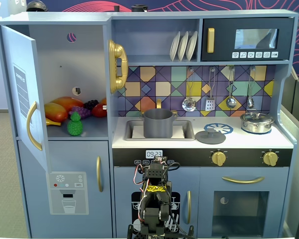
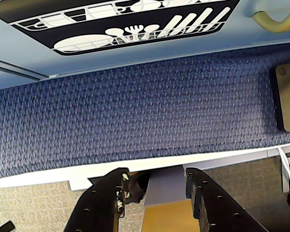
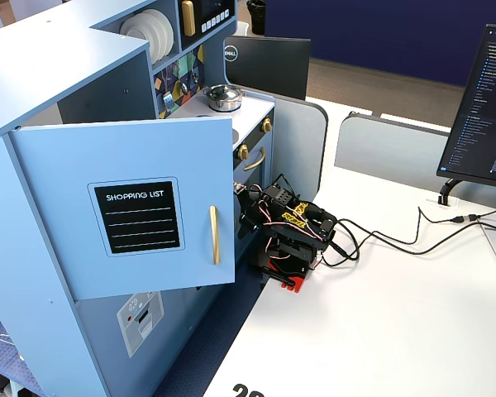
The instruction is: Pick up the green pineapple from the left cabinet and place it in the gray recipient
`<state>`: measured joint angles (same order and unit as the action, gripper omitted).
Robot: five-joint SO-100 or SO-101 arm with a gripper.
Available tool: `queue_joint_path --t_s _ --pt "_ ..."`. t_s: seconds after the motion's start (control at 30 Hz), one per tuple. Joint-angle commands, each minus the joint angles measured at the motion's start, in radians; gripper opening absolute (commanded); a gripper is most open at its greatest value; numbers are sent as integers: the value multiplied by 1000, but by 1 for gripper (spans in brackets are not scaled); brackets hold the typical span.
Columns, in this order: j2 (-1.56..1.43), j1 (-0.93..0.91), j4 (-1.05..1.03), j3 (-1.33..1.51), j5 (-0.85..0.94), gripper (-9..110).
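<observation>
The green pineapple (image 1: 74,124) stands on the shelf of the left cabinet (image 1: 65,64), in front of other toy fruit. The cabinet door (image 1: 22,89) is swung open; it also shows in a fixed view (image 3: 132,207) and hides the shelf there. The gray recipient (image 1: 158,123) sits in the sink. My arm (image 1: 154,186) is folded low in front of the kitchen's lower doors, far below both. In the wrist view my gripper (image 2: 156,176) is open and empty, facing blue carpet and the dishwasher door (image 2: 121,21).
A mango (image 1: 56,112), purple grapes (image 1: 82,110) and red fruit (image 1: 99,109) lie behind the pineapple. A steel lidded pot (image 1: 257,122) and a gray lid (image 1: 210,136) sit on the counter. Utensils (image 1: 210,89) hang above. A monitor (image 3: 479,99) and cables (image 3: 397,240) are on the white table.
</observation>
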<state>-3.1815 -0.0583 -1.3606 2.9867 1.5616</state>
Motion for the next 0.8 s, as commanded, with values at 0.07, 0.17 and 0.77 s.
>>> queue_joint_path --t_s 0.07,0.17,0.77 --pt "3 25 -169 15 -49 0" --pt "3 25 -169 15 -49 0" --pt "198 1005 1005 -428 130 0"
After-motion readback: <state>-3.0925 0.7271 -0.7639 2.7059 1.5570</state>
